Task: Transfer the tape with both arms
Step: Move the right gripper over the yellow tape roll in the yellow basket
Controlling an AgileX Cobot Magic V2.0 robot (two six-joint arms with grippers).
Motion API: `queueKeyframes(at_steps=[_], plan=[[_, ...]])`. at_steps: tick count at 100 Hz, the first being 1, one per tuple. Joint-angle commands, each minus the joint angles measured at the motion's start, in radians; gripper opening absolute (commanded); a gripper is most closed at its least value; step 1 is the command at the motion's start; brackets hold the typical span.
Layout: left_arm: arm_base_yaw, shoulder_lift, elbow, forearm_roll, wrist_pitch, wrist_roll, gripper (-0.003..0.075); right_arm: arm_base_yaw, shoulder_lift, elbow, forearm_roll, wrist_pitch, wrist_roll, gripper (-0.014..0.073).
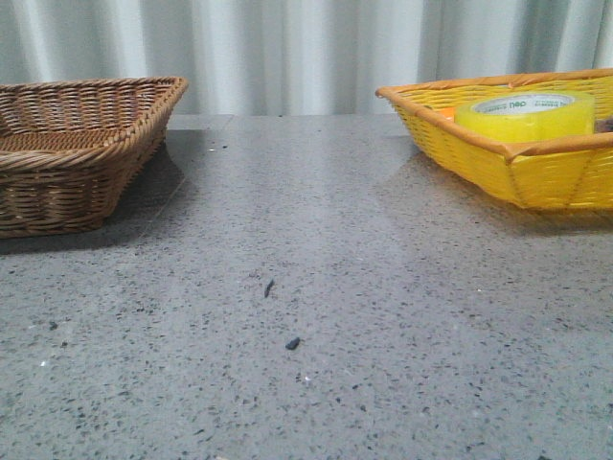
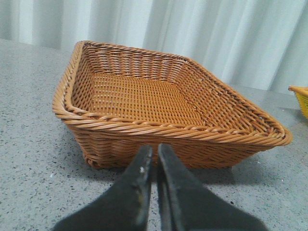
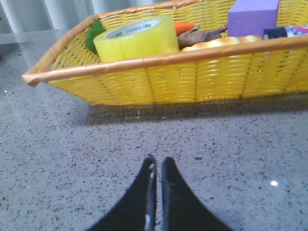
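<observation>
Both grippers, left (image 2: 154, 161) and right (image 3: 157, 169), are held low over the grey tabletop (image 1: 316, 287), jaws pressed together, empty. The tape (image 1: 525, 116) is lying flat inside the yellow basket (image 1: 546, 177), opposite a brown basket (image 1: 67, 177).

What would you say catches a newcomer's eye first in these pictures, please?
Probably the bright yellow basket at the table's right, with the tape lying flat inside it beside a purple block and a carrot-shaped item. Opposite, at the left, sits an empty brown wicker basket. Both the left gripper and the right gripper are shut, low over the grey table, each facing its basket.
</observation>
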Motion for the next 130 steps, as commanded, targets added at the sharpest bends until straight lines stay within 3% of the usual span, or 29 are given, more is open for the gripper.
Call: queueKeyframes(at_steps=[1, 79, 100, 114, 130], plan=[[0.0, -0.028, 0.01, -0.015, -0.079, 0.0, -0.0011, -0.006, -0.018, 0.021, -0.013, -0.068, -0.005, -0.0064], [0.0, -0.028, 0.01, -0.043, -0.129, 0.0, -0.0011, -0.006, -0.018, 0.021, 0.047, -0.142, -0.005, -0.0064], [0.0, -0.028, 0.01, -0.052, -0.142, 0.0, -0.0011, -0.006, -0.018, 0.021, 0.175, -0.223, -0.005, -0.0064], [0.0, -0.028, 0.01, -0.205, -0.174, 0.0, -0.0011, -0.006, -0.018, 0.021, 0.282, -0.289, -0.005, -0.0064], [0.0, -0.028, 0.001, -0.322, -0.183, 0.0, -0.0014, -0.006, -0.018, 0.007, 0.559, -0.35, -0.005, -0.0064]])
